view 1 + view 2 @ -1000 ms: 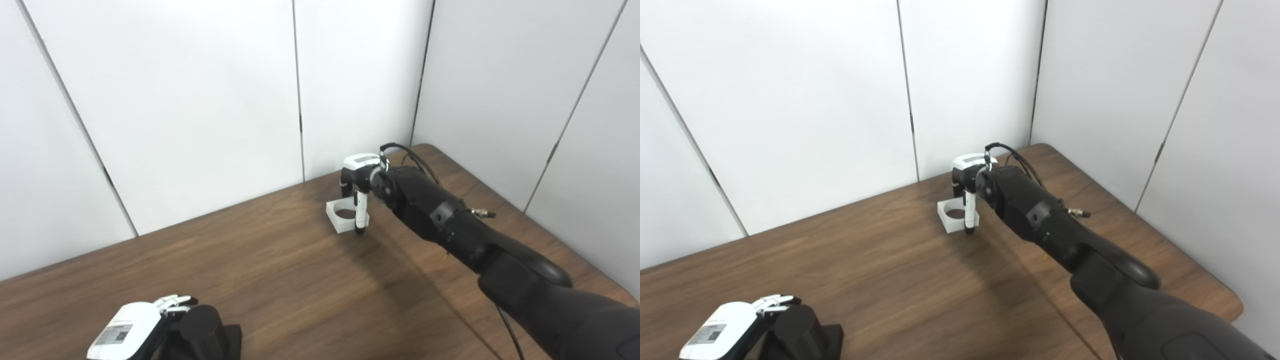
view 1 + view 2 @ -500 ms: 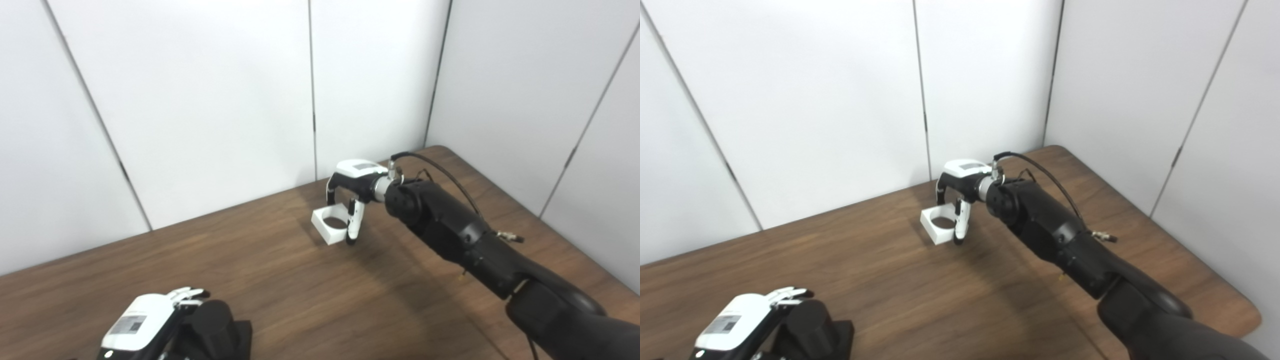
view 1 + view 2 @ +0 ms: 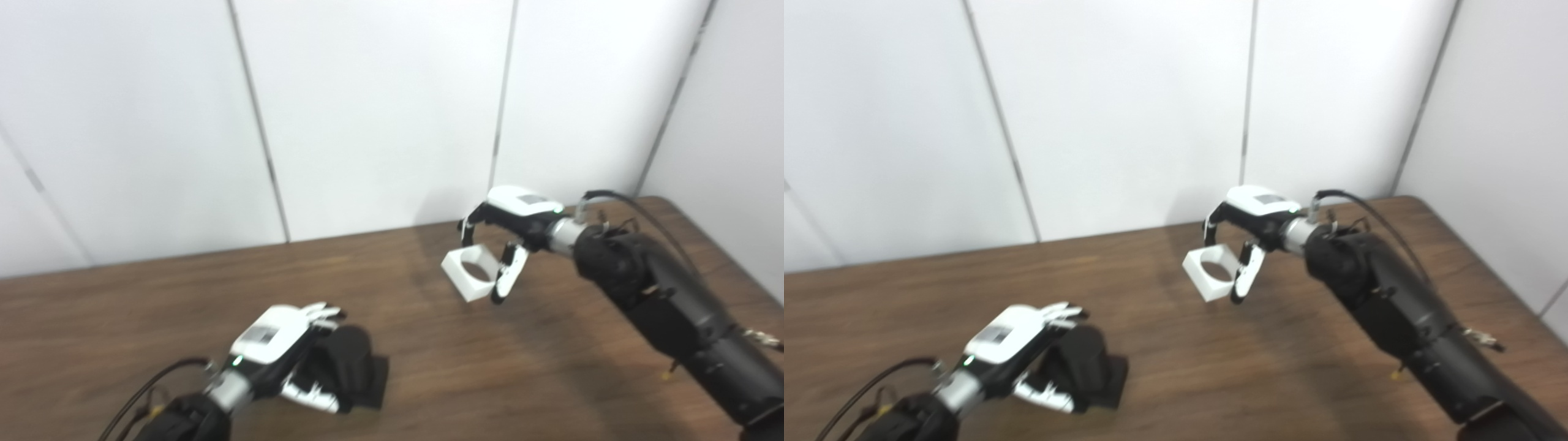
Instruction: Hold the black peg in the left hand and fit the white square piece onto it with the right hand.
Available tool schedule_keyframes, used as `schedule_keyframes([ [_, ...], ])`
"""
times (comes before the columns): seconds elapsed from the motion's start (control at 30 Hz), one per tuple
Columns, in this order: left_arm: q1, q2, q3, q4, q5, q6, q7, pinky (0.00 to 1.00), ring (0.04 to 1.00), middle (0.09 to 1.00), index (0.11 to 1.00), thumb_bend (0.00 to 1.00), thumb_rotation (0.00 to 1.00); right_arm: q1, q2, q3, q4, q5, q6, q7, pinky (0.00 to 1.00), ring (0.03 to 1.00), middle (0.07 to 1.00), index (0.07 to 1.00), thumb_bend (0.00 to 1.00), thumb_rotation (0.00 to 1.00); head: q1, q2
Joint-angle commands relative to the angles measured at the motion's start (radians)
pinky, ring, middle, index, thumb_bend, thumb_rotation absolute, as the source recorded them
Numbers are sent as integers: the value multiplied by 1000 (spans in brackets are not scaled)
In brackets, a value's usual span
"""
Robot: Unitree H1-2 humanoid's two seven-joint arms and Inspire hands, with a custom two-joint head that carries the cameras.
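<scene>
We have the white piece point(image 3: 470, 271) pinched in our right hand point(image 3: 511, 229), fingers clamped on its far and near walls, and it hangs tilted above the counter point(image 3: 429, 361), its round hole facing up and toward the cameras. Our left hand point(image 3: 288, 349) is wrapped around the black peg point(image 3: 343, 361) low at the near left, well apart from the piece; the peg's base seems to rest on or just above the counter, though blur keeps us from being sure. The pinch looks narrow, taken at one side of the piece, so we judge that a quick swing toward the peg could let it twist or slip out. The tilt is the other worry: if the hole meets the peg top at an angle, it may jam on the rim instead of sliding down. And if our left hand holds the peg loosely, a push from above could tip it.
</scene>
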Motion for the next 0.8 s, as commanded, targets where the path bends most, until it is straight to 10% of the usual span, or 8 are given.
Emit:
schedule_keyframes([
  [0.0, 31, 2, -44, 59, 75, 46, -61, 814, 918, 886, 488, 524, 66, -44, -27, -26, -49, 16, -33, 3, 784, 865, 796, 478, 520, 133, 18, 8],
  [0.77, -5, -64, -72, 61, 102, 123, -79, 831, 942, 892, 487, 524, 69, -95, 23, -29, -207, 88, -76, 123, 753, 847, 801, 479, 521, 135, 159, 63],
])
